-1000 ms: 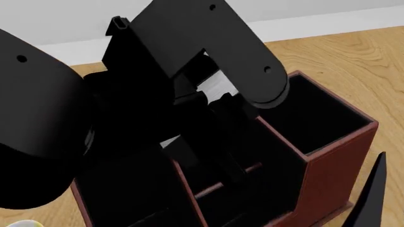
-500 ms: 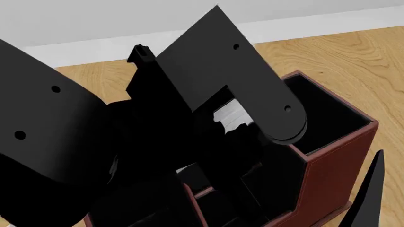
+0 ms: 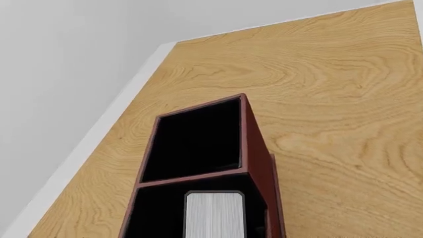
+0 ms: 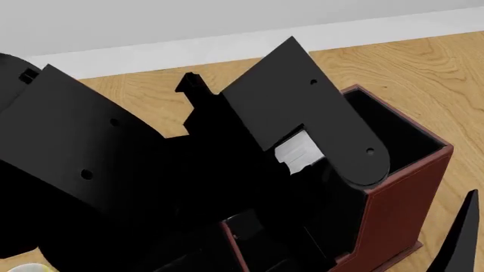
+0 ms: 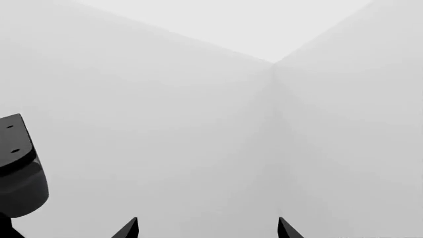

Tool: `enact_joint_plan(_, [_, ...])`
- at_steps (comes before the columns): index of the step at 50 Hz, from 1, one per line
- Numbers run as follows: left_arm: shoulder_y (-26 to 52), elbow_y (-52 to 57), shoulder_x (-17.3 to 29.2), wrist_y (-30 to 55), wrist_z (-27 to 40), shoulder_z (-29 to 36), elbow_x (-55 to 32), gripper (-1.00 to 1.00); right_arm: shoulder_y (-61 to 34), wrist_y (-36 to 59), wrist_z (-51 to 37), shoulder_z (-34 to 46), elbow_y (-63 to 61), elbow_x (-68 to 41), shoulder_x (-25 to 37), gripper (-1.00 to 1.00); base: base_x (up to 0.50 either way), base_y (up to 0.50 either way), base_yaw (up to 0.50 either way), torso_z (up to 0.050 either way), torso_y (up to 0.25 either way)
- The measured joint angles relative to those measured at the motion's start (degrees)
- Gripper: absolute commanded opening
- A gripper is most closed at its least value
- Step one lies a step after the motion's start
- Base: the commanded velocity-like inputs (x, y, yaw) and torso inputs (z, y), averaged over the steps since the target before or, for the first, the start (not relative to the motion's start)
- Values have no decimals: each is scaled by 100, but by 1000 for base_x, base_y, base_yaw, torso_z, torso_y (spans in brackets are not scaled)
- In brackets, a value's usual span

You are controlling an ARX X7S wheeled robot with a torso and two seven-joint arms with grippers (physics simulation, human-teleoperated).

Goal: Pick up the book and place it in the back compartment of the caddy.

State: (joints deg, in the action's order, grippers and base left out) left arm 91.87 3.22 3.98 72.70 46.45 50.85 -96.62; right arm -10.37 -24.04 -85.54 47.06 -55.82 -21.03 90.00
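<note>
The caddy (image 4: 400,198) is a red-brown box with a black inside, and my left arm (image 4: 302,113) covers most of it in the head view. The book shows only as a white-grey page edge (image 4: 298,153) under the arm's wrist link, above the caddy. In the left wrist view the book (image 3: 213,215) stands page edge up inside the nearer section of the caddy (image 3: 254,144), with an empty section (image 3: 195,144) beyond it. The left gripper's fingers do not show. The book travels with the arm. My right gripper (image 5: 206,230) is open, faces a bare wall and holds nothing.
The caddy stands on a wooden table (image 4: 438,68) with a white wall behind. One right finger (image 4: 459,241) rises at the lower right, beside the caddy's corner. A pale yellow-white rounded object (image 4: 22,267) peeks in at the bottom left.
My left arm has swung right and down over the caddy, and the book's page edge has moved with it, lower and further right. The right finger has shifted a little right and down.
</note>
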Motion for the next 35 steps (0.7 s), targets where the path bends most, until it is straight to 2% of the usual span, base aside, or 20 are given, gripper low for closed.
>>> enact_joint_plan(35, [-169,-442,9,-678,-1040,890,1035,-100,72,-158,9,10,147,-15,-41,100,0,0,0,0,1])
